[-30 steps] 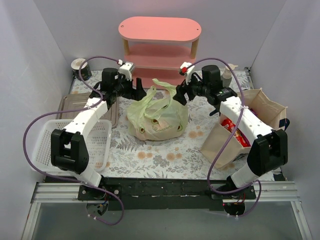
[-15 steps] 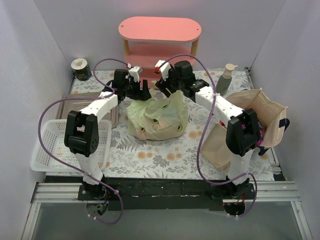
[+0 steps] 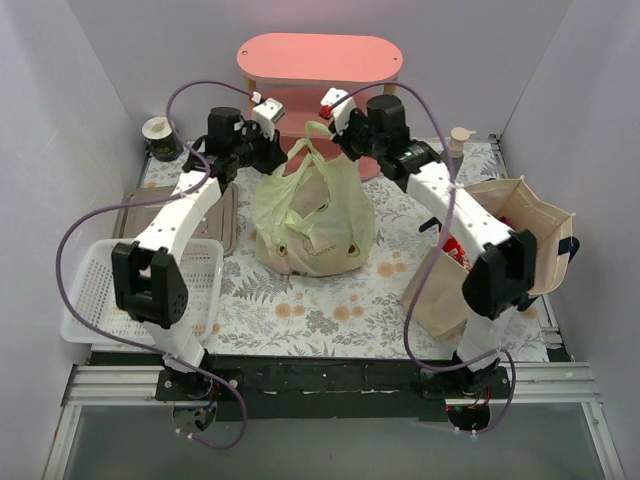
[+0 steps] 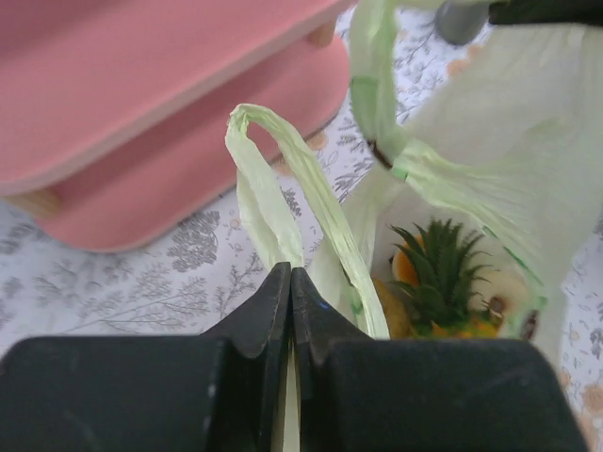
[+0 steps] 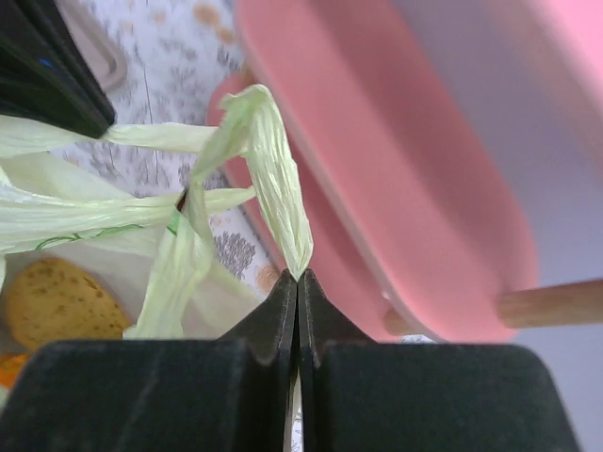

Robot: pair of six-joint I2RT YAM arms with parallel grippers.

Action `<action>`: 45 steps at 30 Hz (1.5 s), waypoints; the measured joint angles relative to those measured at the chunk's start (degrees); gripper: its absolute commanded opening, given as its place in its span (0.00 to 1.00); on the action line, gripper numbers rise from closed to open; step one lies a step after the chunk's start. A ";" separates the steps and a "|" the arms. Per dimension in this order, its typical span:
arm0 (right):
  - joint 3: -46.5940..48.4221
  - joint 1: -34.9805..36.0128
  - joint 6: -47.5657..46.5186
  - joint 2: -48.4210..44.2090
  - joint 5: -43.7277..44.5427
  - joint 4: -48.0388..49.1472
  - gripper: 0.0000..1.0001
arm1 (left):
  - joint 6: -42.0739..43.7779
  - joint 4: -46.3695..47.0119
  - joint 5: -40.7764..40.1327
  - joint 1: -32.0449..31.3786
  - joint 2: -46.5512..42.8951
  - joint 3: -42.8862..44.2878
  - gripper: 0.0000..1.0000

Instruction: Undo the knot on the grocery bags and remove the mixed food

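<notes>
A white basket (image 3: 95, 290) sits at the table's (image 3: 330, 305) near left corner. The left gripper (image 4: 290, 275) is up over the far side of the table. Its jaws are squeezed together on one thin handle loop (image 4: 256, 188) of the green plastic bag (image 3: 312, 225). The bag stands in the middle of the table, in front of the pink shelf (image 3: 320, 60). A pineapple (image 4: 438, 282) shows inside it. The knot (image 5: 188, 202) looks like a small twist between the two pulled loops, but it is hard to see well. The right gripper (image 5: 298, 281) has its jaws pinched tight on the other loop (image 5: 278, 198). The beige tote (image 3: 520, 215) stands at the right edge with red packets (image 3: 470, 265) inside.
</notes>
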 measured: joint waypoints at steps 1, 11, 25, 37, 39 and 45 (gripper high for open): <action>-1.57 -0.33 0.90 -3.50 -0.98 0.44 0.01 | 1.03 -0.61 0.81 0.13 -2.71 -0.44 0.00; -20.46 -3.02 4.42 -30.18 -4.98 0.63 0.01 | 10.95 -4.90 7.87 0.44 -32.09 -13.49 0.00; -30.10 -14.38 6.73 -27.82 -9.90 -5.03 0.62 | 21.55 -13.62 7.37 -0.98 -28.76 -20.33 0.87; -21.31 -10.49 7.21 -30.67 -23.96 -5.68 0.56 | 0.33 0.63 5.49 -1.92 -15.85 0.85 0.93; -22.32 -7.19 7.04 -30.56 -25.55 -5.14 0.52 | -3.08 2.01 6.40 -2.62 -12.72 1.95 0.93; -24.92 2.97 7.06 -25.22 -22.45 -3.41 0.43 | -10.45 2.54 10.75 -4.35 -2.47 2.86 0.86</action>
